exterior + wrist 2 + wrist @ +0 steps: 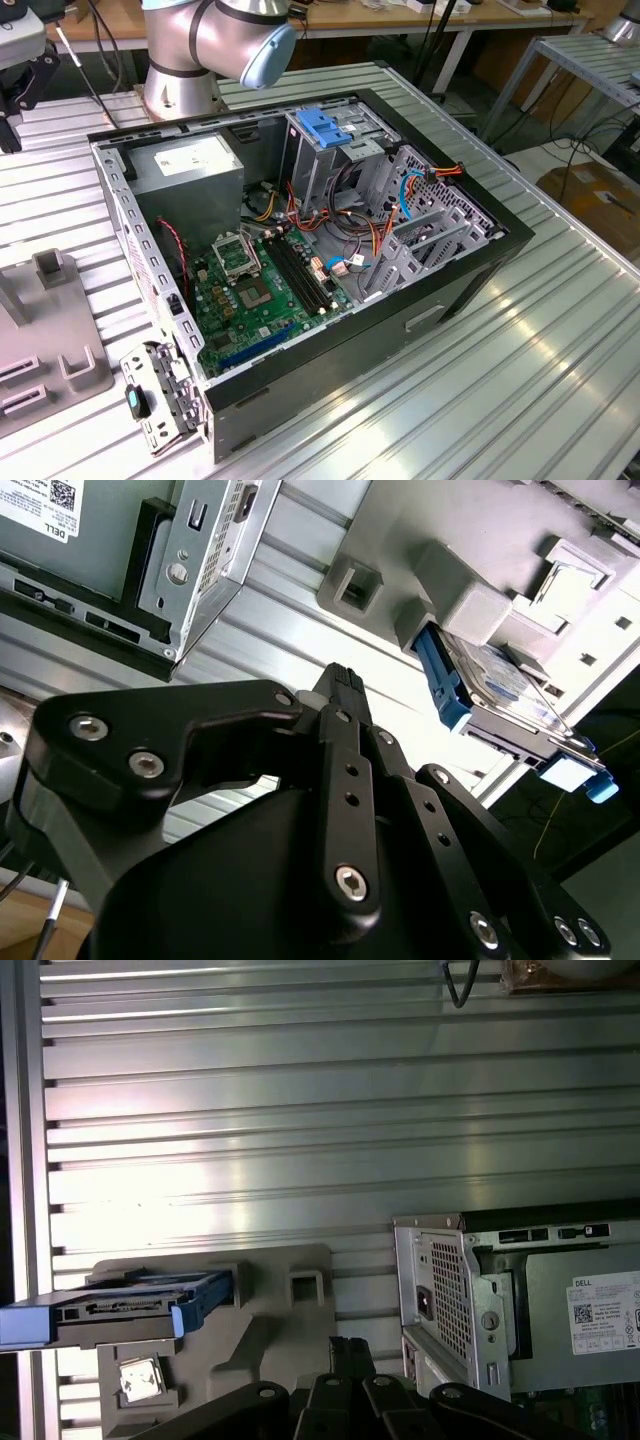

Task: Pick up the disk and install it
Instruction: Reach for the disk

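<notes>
While the open computer case lies on its side across the ribbed metal counter, taking up the middle of the exterior view, the job looks to me barely begun. The disk, a grey slab edged in bright blue plastic, sits in a grey holder block on the counter just beside the case, and one end juts past the block's edge. In the first wrist view the same disk is seated in that holder, with the rear of the case close by. The pincer is clenched, its black fingertips pressed together with nothing between them, and it hovers over the counter near the holder, clearly apart from the disk. Inside the case the metal drive cage stands at the exterior view's right of centre, with a blue latch piece on top of the taller bay behind it, and I see no blue-framed drive in it. Toward the upper left of that view, the arm rises from its base behind the case. By my reckoning nothing is done yet: both the pickup and the fitting remain.
</notes>
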Motion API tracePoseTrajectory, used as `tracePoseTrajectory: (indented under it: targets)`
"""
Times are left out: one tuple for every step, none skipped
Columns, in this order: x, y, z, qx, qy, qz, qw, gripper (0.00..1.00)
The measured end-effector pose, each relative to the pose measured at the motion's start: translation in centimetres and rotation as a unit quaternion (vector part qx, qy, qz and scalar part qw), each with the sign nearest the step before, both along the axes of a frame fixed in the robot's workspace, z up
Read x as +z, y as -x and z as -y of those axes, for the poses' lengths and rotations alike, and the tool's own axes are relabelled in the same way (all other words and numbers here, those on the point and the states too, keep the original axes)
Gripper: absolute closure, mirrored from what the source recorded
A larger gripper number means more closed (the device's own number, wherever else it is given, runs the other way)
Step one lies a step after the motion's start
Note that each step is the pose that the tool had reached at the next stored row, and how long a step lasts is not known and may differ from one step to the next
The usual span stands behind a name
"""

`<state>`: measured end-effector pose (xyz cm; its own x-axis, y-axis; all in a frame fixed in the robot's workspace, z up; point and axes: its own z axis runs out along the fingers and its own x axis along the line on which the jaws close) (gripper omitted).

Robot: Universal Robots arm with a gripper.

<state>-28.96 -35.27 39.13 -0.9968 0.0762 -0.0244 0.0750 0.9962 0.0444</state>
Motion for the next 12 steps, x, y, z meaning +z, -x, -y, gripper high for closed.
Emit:
tracePoseTrajectory:
  targets:
    - [0.00, 0.00, 0.00, 0.000, 0.0000, 0.0000, 1.00000, 0.89]
    - [0.00, 0.00, 0.00, 0.000, 0.0000, 0.0000, 1.00000, 0.89]
    - [0.00, 0.00, 0.00, 0.000, 0.0000, 0.0000, 1.00000, 0.89]
    - [0.00, 0.00, 0.00, 0.000, 0.0000, 0.0000, 1.00000, 0.89]
    - [0.00, 0.01, 0.00, 0.000, 0.0000, 0.0000, 1.00000, 0.89]
    - [0.00, 0.01, 0.00, 0.000, 0.0000, 0.0000, 1.00000, 0.89]
    - [0.00, 0.01, 0.00, 0.000, 0.0000, 0.0000, 1.00000, 0.89]
    - [0.00, 0.05, -0.04, 0.000, 0.0000, 0.0000, 1.00000, 0.89]
    - [0.00, 0.13, -0.14, 0.000, 0.0000, 0.0000, 1.00000, 0.89]
    - [0.00, 0.23, -0.21, 0.000, 0.0000, 0.0000, 1.00000, 0.89]
    - [0.00, 0.33, -0.30, 0.000, 0.0000, 0.0000, 1.00000, 0.89]
    - [-0.01, 0.52, -0.42, 0.000, 0.0000, 0.0000, 1.00000, 0.89]
